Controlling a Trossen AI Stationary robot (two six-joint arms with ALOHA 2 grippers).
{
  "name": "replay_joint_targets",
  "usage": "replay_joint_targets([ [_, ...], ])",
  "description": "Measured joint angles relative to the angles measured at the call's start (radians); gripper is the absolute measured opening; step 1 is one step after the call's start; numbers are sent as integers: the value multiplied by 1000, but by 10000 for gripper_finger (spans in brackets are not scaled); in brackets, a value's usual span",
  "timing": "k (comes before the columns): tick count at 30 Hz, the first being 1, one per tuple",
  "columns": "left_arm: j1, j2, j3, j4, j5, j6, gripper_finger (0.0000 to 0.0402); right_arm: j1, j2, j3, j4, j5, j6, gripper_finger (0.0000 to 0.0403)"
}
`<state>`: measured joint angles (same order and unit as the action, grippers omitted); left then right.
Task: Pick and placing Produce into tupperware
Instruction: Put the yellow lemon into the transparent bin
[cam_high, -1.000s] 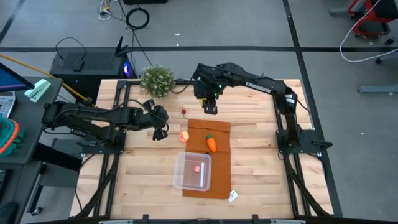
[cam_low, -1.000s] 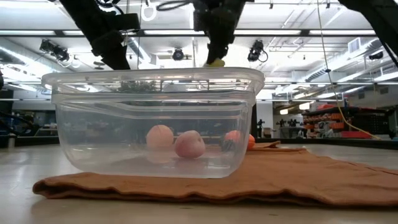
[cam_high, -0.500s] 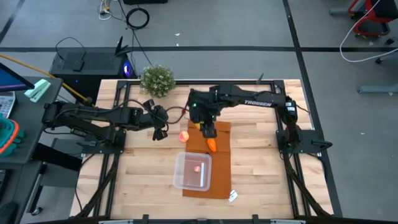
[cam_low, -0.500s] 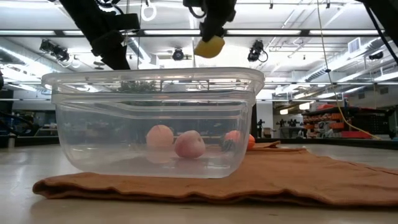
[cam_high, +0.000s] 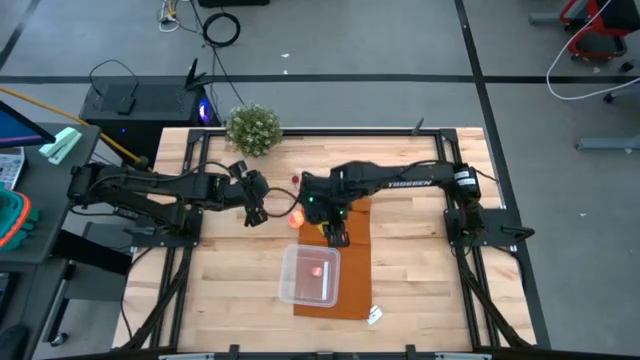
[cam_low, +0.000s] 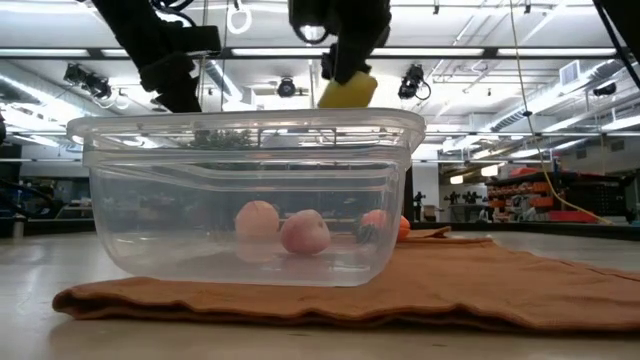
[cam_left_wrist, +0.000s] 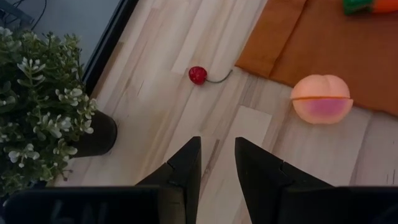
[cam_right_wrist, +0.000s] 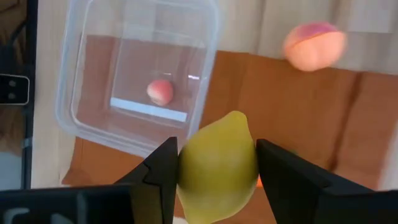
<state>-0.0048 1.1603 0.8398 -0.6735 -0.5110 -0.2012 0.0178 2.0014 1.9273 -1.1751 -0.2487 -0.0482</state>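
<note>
My right gripper hangs over the brown-orange mat, just beyond the far side of the clear tupperware, and is shut on the yellow lemon. A small pink piece lies on the box floor. The red-yellow peach rests on the wood at the mat's left edge. A red cherry with a stem lies farther off. The carrot lies on the mat, behind the box in the low view. My left gripper hovers left of the peach, narrowly open. My right gripper pinches the lemon by its two flanks between both fingers. It comes from above, pointing down. The lemon is lifted clear; in the low view it hangs just above the level of the tupperware's rim.
A bushy green potted plant stands at the table's far left, close to my left arm. The tupperware sits on the near part of the mat. Bare wood lies to the right of the mat and along the near edge.
My right gripper has carried the lemon from the far end of the mat toward the table's near edge, now close to the tupperware's far side. It stayed shut on the lemon, which shows larger in the low view.
</note>
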Motion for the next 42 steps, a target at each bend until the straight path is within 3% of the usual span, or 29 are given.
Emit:
replay_joint_targets([
  [8, 1, 0, 0, 6, 0, 3, 107, 73, 1, -146, 149, -41, 59, 153],
  [22, 1, 0, 0, 5, 0, 3, 107, 150, 2, -153, 390, -122, 79, 153],
  [42, 1, 0, 1, 7, 0, 3, 107, 148, 54, -153, 413, -117, 69, 153],
])
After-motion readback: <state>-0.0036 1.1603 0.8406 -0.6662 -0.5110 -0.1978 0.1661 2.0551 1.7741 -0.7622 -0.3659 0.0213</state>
